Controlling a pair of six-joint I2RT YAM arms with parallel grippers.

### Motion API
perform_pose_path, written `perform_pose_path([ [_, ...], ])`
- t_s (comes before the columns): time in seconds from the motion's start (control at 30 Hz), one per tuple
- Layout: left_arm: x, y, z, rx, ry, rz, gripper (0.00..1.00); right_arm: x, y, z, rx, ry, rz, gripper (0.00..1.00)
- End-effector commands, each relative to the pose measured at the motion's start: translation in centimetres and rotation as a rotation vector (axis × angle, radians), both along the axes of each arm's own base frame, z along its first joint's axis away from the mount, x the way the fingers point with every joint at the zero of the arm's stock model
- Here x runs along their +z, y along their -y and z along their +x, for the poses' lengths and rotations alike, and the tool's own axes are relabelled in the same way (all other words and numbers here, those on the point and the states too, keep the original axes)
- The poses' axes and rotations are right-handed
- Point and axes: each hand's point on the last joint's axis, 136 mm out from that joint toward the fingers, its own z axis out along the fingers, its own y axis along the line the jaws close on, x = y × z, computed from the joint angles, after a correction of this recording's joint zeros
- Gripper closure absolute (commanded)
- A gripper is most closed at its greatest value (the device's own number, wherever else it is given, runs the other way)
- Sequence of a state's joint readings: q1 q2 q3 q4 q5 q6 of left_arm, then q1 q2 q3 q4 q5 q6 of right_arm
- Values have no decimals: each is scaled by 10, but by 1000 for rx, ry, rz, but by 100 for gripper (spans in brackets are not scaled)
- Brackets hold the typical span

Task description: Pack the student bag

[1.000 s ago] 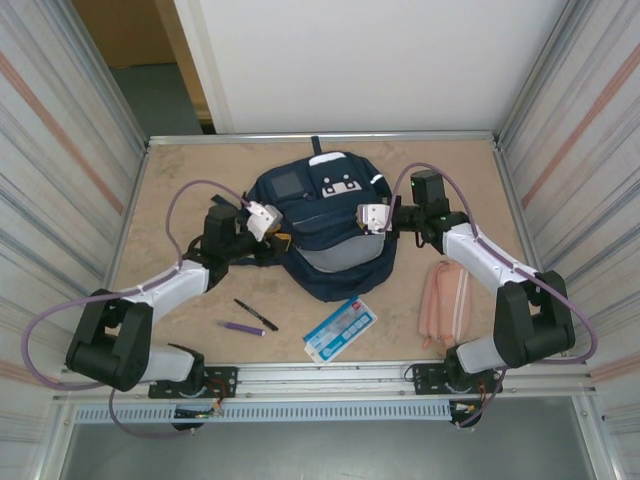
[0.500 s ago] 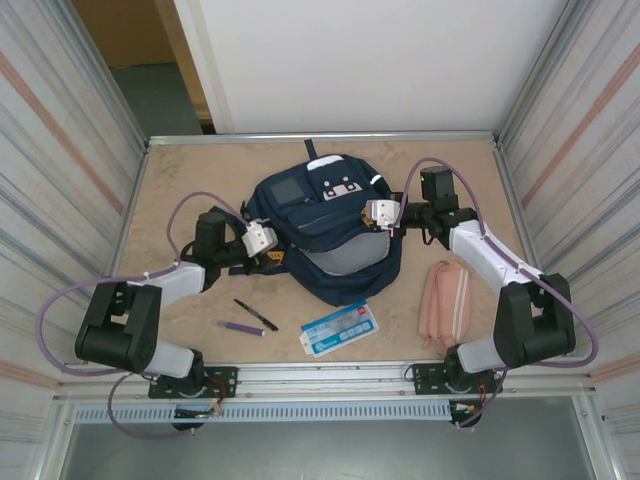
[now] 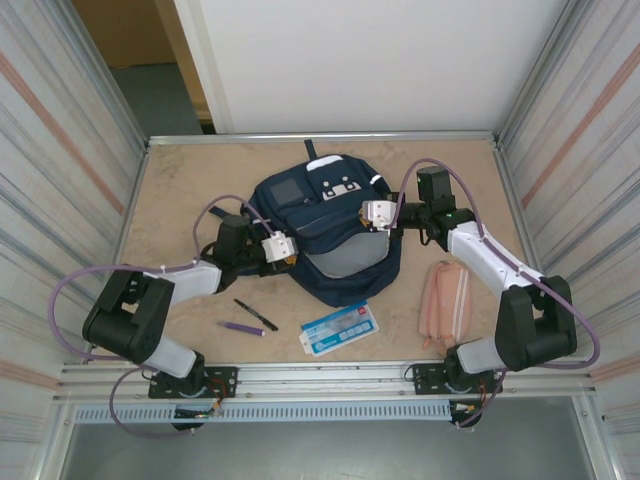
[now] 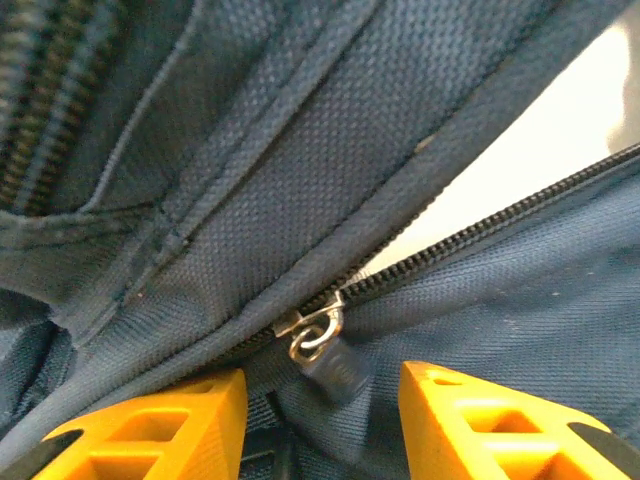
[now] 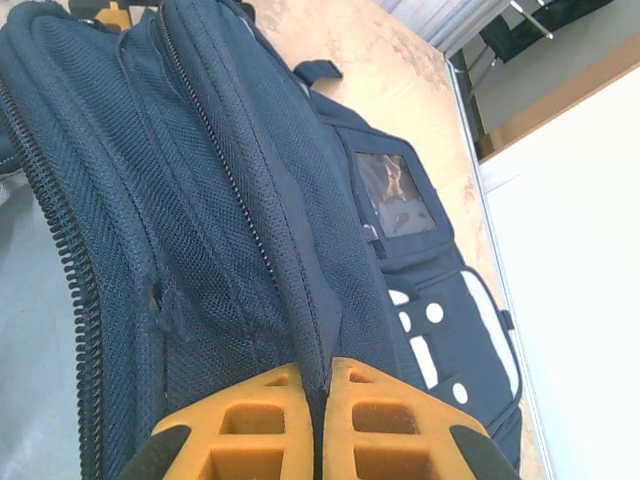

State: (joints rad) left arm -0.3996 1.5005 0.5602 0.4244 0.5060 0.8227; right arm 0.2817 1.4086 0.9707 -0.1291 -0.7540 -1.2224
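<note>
well, the right fingers [image 5: 250, 430] pinch a fold of the bag [image 5: 220, 220], the left fingers [image 4: 150, 430] parted around its zipper pull [image 4: 318, 340].

student bag [image 3: 322, 226]: I am seeing navy weave, white patch, grey lining
my right fingers [image 5: 265, 432]: they are showing orange
pencil case [image 3: 445, 303]: I am seeing pink

Open student bag [image 3: 330, 232], left tool [image 3: 288, 255] and right tool [image 3: 366, 218] at its edges
</note>
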Motion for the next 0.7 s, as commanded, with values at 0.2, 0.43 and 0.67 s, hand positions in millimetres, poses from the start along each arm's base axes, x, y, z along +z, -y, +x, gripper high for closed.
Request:
perform_pose_path([
  [0.2, 0, 0, 21, 105, 101, 56, 71, 44, -16, -15, 65, 98, 92, 100],
  [0.43, 3, 5, -2, 38, 81, 68, 63, 47, -18, -17, 57, 107, 83, 100],
  [0.67, 17, 7, -3, 49, 89, 18, 67, 54, -22, -19, 61, 117, 105, 100],
])
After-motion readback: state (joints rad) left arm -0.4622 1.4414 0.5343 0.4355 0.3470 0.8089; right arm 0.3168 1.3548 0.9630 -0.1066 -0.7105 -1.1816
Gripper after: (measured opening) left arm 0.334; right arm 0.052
